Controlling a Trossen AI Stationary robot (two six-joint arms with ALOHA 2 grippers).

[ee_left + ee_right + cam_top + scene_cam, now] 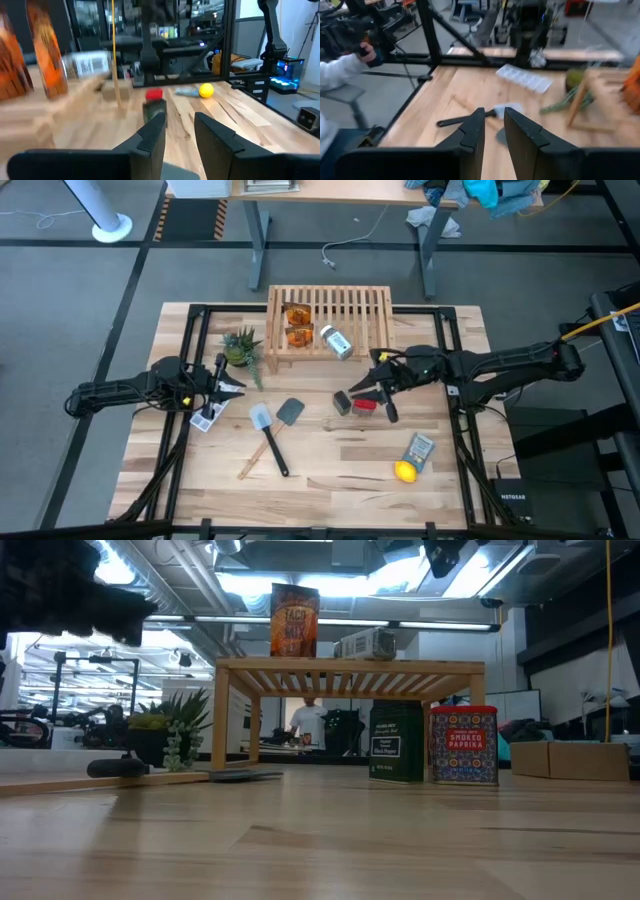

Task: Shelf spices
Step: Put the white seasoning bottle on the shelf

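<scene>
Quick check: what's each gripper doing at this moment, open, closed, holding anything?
Left gripper: open, fingers apart with nothing between them, at the table's left side.
Right gripper: slightly open, narrow gap, holding nothing, above the red box and black box.

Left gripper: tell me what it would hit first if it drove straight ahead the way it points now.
Most likely the right gripper: it is ahead of the left gripper, which would pass over the black box, though depth is hard to judge.
</scene>
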